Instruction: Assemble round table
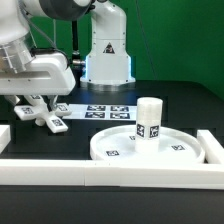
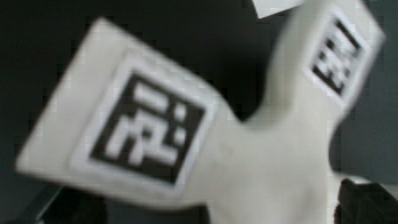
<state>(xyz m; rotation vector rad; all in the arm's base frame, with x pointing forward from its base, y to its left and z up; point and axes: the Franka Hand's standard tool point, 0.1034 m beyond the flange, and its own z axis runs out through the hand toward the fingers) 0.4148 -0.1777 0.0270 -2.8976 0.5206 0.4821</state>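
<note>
Tool [image 1: 40,103] w/ jaws apart, holding nothing, hangs just above small white plastic cross-shaped foot [image 1: 47,115] near surface [image 1: 170,110] far edge. Short white cylinder leg [image 1: 148,120] stands upright on large white rimmed disc [image 1: 115,150] by front border bar [image 1: 110,175].

Gripper's fingertips visible below wrist housing in exterior view; jaws wide apart there. Small white plastic cross-shaped foot [image 2: 196,120] directly below tool fills wrist view, blurred, arms cut off by edges. Large white rimmed round disc [image 1: 112,148]: rear rim hidden behind short thick white cylinder leg [image 1: 149,118].
</note>
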